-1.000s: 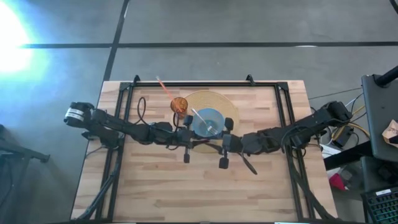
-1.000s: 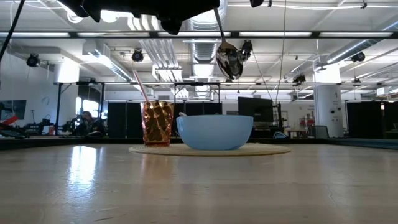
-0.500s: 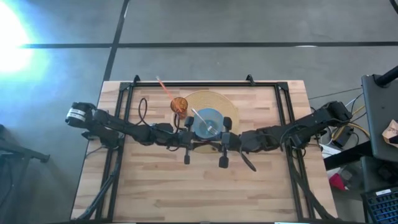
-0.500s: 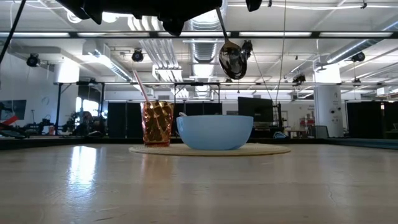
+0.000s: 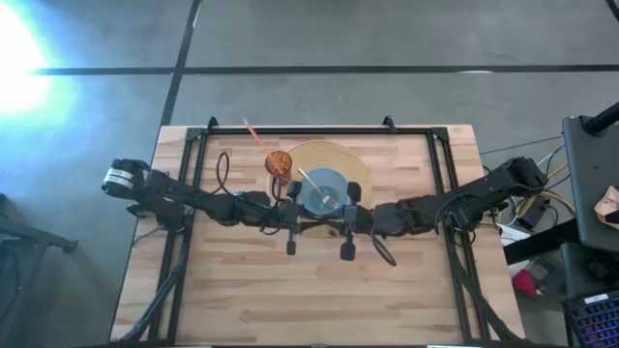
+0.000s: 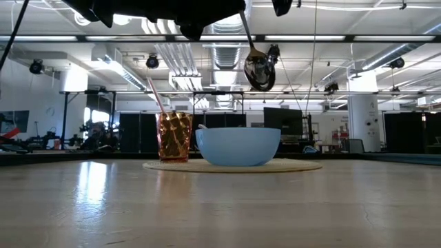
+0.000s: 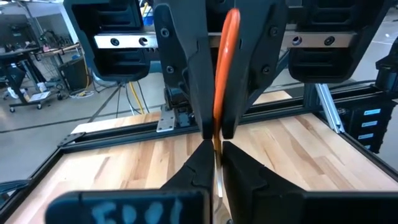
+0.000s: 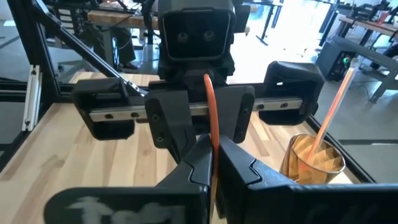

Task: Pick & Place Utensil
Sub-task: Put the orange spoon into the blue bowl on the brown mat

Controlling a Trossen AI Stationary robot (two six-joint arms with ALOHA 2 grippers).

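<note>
A spoon with an orange handle and a shiny metal bowl [image 6: 258,69] hangs bowl-down in the air above the light-blue bowl [image 6: 238,146]. The blue bowl [image 5: 314,198] stands on a round woven mat [image 5: 340,155], beside an amber cup with a straw [image 5: 279,162]. Both arms meet over the table's middle, near the blue bowl's near side. My left gripper [image 5: 309,220] and right gripper [image 5: 335,222] face each other fingertip to fingertip, both shut on the spoon's handle. The low view cuts off the handle's top and both grippers' fingers. My left gripper [image 7: 217,148] pinches the spoon's orange handle [image 8: 209,102] between its two fingers, coming level from the table's left, fingers across the handle. The spoon is lifted clear and near upright. My right gripper [image 8: 212,149] pinches the same handle [image 7: 225,59] between its two fingers, level from the table's right, fingers across it. The spoon's bowl hangs below both grippers.
The amber cup [image 6: 174,136] stands on the mat [image 6: 296,166] at the blue bowl's left. A black frame rail [image 5: 319,129] runs along the table's far edge and down both sides. Bare wood lies toward the near edge [image 5: 309,300].
My right gripper has closed on the spoon's handle. In the low view the hanging spoon's bowl has drifted slightly to the right.
</note>
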